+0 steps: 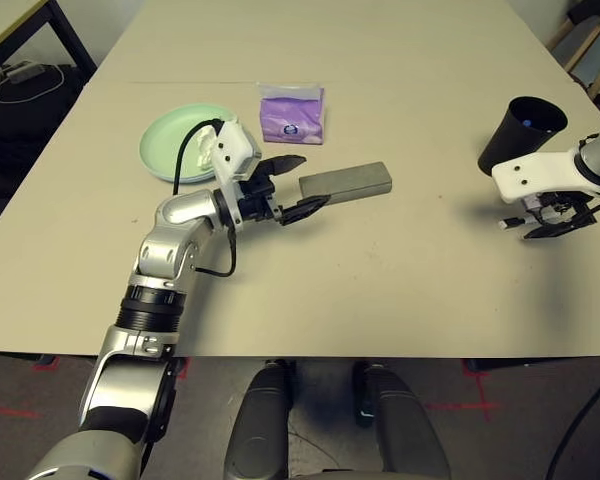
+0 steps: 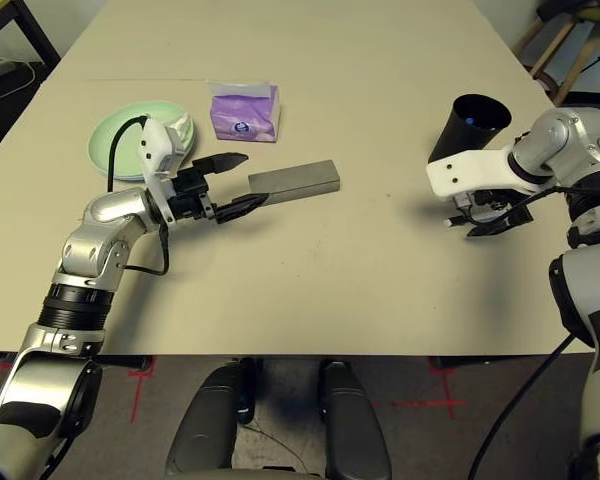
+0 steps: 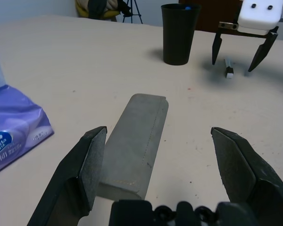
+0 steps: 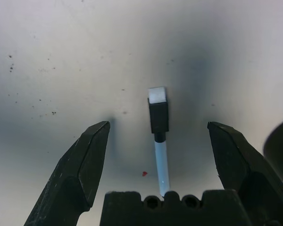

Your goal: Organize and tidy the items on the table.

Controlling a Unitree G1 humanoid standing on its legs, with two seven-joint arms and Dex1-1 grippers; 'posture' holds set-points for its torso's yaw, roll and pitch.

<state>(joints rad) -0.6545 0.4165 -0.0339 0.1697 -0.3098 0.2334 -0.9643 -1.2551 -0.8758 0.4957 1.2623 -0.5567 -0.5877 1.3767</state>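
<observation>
My left gripper (image 1: 306, 184) stands open over the table (image 1: 400, 290), with the grey glasses case (image 3: 137, 141) lying on the table below and ahead of its fingers. Behind that arm is a pale green plate (image 1: 170, 140) with crumpled white tissue (image 1: 202, 152) on it, and the purple tissue pack (image 1: 292, 113) lies beyond. At the right my right gripper (image 4: 158, 127) hangs open just above a white pen (image 4: 159, 136) with a black cap, the pen lying between its fingers. A black cup (image 1: 520, 130) stands upright just behind that gripper.
A smaller table with black legs (image 1: 40, 25) stands off the far left corner, and wooden chair legs (image 1: 580, 45) off the far right. Dark bags lie on the floor at the left. The table's front edge (image 1: 330, 352) runs close to me.
</observation>
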